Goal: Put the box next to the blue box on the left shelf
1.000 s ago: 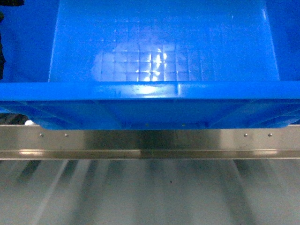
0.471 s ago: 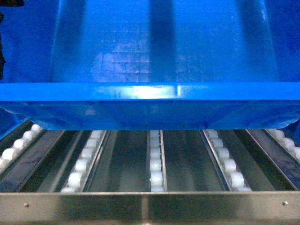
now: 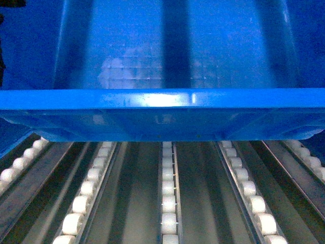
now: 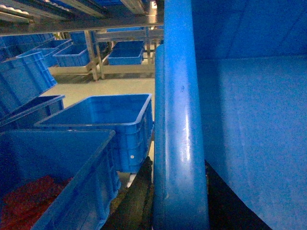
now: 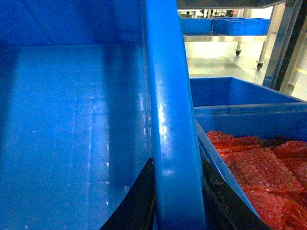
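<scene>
Hands, left [image 4: 178, 191] and right [image 5: 175, 191], each clamp a side rim of the box [image 3: 162, 66] above the left shelf [image 3: 168, 203].

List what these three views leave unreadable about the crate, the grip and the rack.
- Head view: crate hides the roller rack's far end and both arms.
- Right wrist: rim covers the jaws' tips; only dark edges show.
- Left wrist: rim blocks the jaws; contact unclear.

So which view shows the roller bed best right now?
Head view: the roller bed runs under the held box, white roller lanes between grey rails. Neither wrist view shows it, only the box's rim and neighbouring crates.
</scene>
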You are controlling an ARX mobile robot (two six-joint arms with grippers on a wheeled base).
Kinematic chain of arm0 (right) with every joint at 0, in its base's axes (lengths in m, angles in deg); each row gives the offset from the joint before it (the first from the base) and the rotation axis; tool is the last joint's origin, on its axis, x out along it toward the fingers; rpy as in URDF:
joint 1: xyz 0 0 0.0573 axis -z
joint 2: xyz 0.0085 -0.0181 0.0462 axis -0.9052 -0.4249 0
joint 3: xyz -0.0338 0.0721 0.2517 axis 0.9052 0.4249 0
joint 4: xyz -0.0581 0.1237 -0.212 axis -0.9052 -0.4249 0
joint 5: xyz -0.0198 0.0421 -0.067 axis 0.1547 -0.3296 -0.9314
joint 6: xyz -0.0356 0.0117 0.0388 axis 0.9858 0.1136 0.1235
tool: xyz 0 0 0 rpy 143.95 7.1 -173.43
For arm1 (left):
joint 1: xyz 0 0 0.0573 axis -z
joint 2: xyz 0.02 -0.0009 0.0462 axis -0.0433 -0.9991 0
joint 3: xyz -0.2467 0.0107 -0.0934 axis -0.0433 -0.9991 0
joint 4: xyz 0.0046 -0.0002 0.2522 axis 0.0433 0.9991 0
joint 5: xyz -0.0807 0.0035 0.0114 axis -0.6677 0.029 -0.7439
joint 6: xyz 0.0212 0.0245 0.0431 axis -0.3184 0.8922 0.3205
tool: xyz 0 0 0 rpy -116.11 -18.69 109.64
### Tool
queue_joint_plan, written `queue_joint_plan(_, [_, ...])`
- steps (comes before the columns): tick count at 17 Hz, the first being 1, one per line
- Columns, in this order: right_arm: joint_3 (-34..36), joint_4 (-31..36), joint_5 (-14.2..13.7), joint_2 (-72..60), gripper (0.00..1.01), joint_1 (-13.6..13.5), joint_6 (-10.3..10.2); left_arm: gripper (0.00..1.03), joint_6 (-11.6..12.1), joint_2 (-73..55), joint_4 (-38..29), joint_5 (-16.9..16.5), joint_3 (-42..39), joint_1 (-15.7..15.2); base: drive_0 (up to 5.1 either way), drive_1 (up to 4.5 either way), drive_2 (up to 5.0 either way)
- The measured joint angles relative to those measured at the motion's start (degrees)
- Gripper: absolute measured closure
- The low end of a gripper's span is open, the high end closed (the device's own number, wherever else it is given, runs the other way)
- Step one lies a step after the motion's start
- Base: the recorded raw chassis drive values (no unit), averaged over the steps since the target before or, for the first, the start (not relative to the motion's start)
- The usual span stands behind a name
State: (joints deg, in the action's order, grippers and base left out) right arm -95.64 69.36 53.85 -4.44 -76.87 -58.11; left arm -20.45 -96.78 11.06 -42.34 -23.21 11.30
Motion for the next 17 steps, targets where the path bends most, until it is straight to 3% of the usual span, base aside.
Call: queue_joint_plan(17, [0.00,0.04,0.00,0.00,0.81,0.02,0.00,0.85,0.04,0.00,-0.02,0.00,0.00,0.00,0.0,0.00,0.0])
